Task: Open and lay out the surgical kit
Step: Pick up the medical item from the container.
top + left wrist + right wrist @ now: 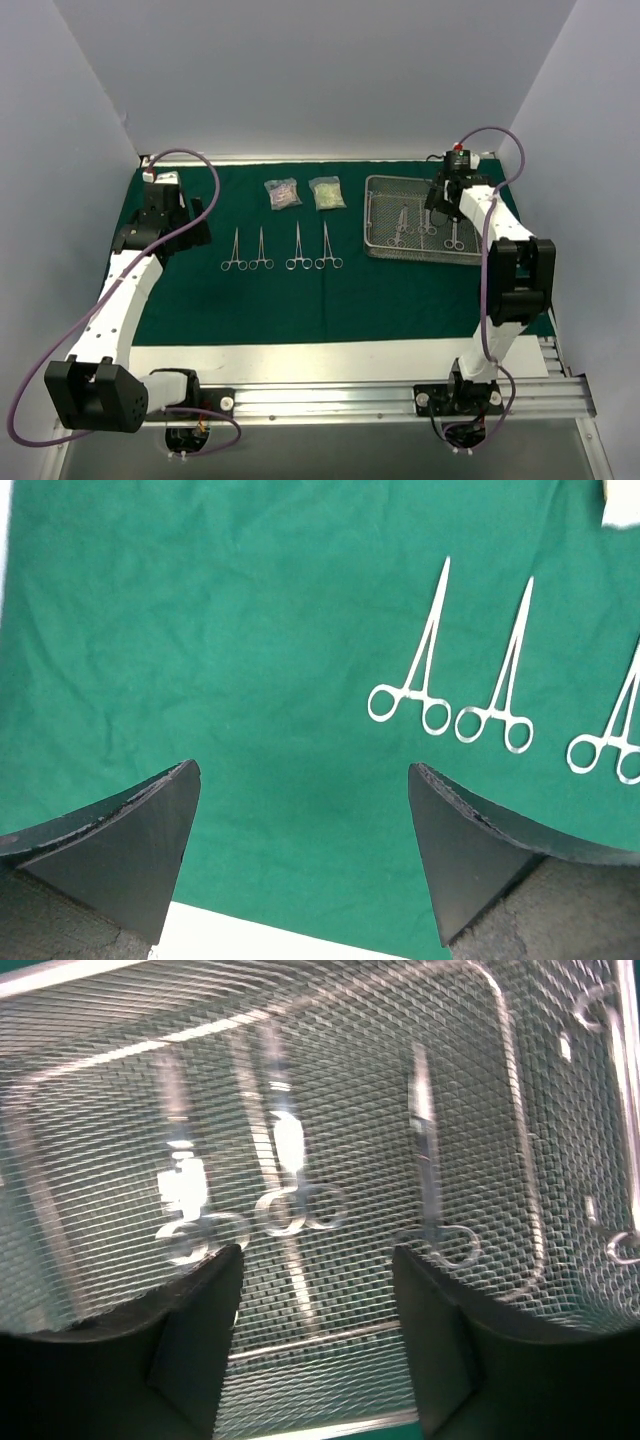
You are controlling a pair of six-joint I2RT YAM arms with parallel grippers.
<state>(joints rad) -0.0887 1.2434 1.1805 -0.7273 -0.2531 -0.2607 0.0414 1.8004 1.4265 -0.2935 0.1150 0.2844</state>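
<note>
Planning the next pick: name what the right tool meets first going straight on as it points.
Likely the ring handles of the middle instrument in the mesh tray, ahead of the right tool; depth is unclear, so possibly the bare mesh floor beside them.

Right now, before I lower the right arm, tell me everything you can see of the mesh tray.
The mesh tray is a shallow rectangular basket of shiny silver wire mesh with a thicker wire rim and rounded corners. It sits flat, slightly skewed, on the green cloth at the far right. At least three scissor-handled instruments lie on its floor, ring handles toward the arms. The right gripper hangs over it, jaws apart, holding nothing. Whether it touches the mesh cannot be told.
</note>
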